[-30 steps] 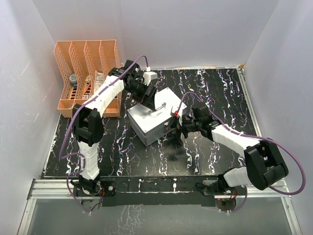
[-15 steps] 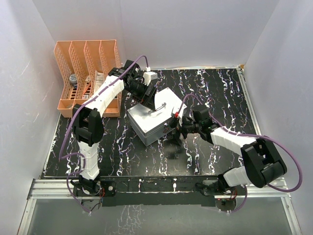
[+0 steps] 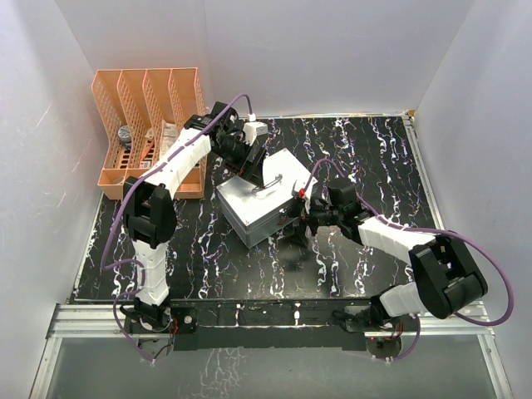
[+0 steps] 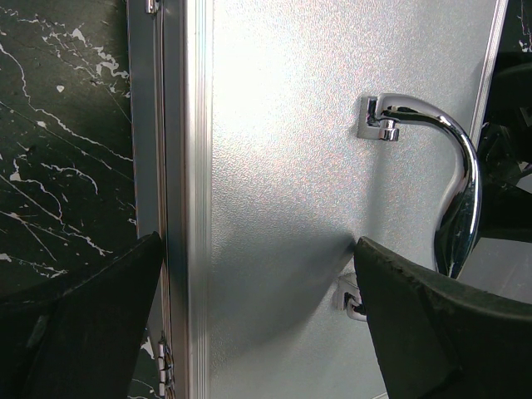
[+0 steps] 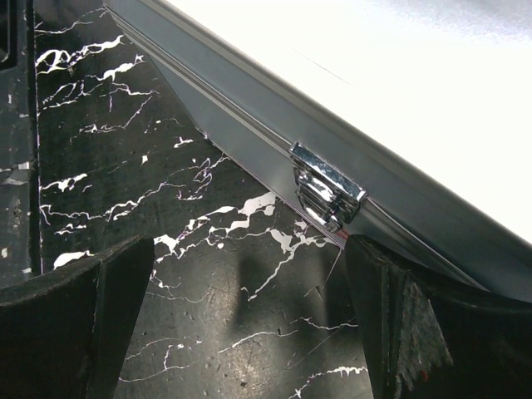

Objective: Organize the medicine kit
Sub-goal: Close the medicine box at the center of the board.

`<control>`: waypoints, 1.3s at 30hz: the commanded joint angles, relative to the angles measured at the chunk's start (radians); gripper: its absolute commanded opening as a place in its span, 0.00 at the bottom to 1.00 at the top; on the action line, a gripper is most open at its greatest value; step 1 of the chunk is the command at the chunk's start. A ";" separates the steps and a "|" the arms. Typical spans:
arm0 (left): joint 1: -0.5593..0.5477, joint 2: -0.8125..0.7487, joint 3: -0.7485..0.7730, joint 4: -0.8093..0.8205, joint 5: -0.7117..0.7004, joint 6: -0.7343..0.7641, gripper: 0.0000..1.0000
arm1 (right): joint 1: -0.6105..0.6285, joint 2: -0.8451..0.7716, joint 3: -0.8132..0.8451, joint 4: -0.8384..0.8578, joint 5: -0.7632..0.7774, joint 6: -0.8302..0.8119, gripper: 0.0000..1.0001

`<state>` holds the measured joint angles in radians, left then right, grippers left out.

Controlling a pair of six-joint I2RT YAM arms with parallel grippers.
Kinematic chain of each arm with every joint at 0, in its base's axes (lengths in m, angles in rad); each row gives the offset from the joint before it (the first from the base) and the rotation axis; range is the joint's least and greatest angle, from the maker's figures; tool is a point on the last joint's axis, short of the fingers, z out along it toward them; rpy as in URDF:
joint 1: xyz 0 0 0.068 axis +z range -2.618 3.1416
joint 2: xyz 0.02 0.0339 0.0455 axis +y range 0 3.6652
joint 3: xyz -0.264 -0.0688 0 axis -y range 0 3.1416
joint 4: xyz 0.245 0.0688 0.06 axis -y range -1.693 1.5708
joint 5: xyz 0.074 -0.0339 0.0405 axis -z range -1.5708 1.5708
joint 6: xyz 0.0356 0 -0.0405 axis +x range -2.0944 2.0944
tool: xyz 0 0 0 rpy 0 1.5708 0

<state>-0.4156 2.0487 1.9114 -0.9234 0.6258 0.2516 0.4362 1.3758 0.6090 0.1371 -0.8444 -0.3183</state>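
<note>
Looking down from the overhead camera, a black table (image 3: 374, 158) veined with white marbling is seen, closed in by plain white walls (image 3: 332, 50). The medicine kit (image 3: 264, 202), a boxy case of dull silver metal with sharp corners, is set a little left of the table's middle, turned at an angle, its lid (image 3: 249, 198) down. A thin curved handle (image 3: 268, 184) is fixed on the lid. An orange plastic file rack (image 3: 145, 125) with slotted walls is placed at the far left corner, near the kit but apart from it. The left gripper (image 3: 253, 174) is held over the kit's far-left part. The right gripper (image 3: 299, 218) is set low at the kit's right-hand side. Bare table is left open at the far right and along the near edge.

From the left wrist, the lid is shown as fine pebbled metal, bordered by a smooth ribbed rim (image 4: 187, 166). The handle is seen as polished chrome, bent in an arc from a small bracket (image 4: 374, 116). The claw is spread wide: one black finger (image 4: 83, 324) is placed over the rim and table, the other over the lid beside the handle. Nothing is pinched.

From the right wrist, the kit's side wall (image 5: 249, 133) is seen running diagonally, with a shiny chrome latch (image 5: 327, 187) across the lid seam. This claw is also spread wide, its black fingers (image 5: 83, 316) set either side of the latch and apart from it, with marbled table between them.
</note>
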 commanded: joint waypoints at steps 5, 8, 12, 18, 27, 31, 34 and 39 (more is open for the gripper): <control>-0.023 0.058 -0.018 -0.099 -0.039 0.041 0.95 | -0.003 0.000 0.023 0.087 -0.084 0.005 0.98; -0.023 0.062 -0.013 -0.100 -0.038 0.041 0.95 | -0.003 0.003 0.025 0.079 -0.101 0.001 0.98; -0.025 0.061 -0.014 -0.102 -0.038 0.043 0.95 | -0.003 0.003 0.023 0.070 -0.119 0.001 0.98; -0.023 0.064 -0.011 -0.101 -0.040 0.041 0.95 | -0.001 -0.004 0.019 0.061 -0.132 0.006 0.98; -0.023 0.071 -0.004 -0.100 -0.037 0.040 0.95 | 0.001 -0.044 -0.013 0.049 -0.135 0.031 0.98; -0.023 0.075 0.000 -0.100 -0.035 0.040 0.95 | 0.005 -0.056 -0.019 0.044 -0.131 0.040 0.98; -0.024 0.078 0.004 -0.099 -0.034 0.039 0.95 | 0.008 -0.061 -0.024 0.044 -0.131 0.049 0.98; -0.024 0.081 0.009 -0.097 -0.036 0.037 0.95 | 0.014 -0.073 -0.034 0.044 -0.125 0.062 0.98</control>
<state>-0.4156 2.0735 1.9335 -0.9493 0.6582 0.2573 0.4381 1.3407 0.5842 0.1478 -0.9413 -0.2775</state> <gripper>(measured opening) 0.949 0.981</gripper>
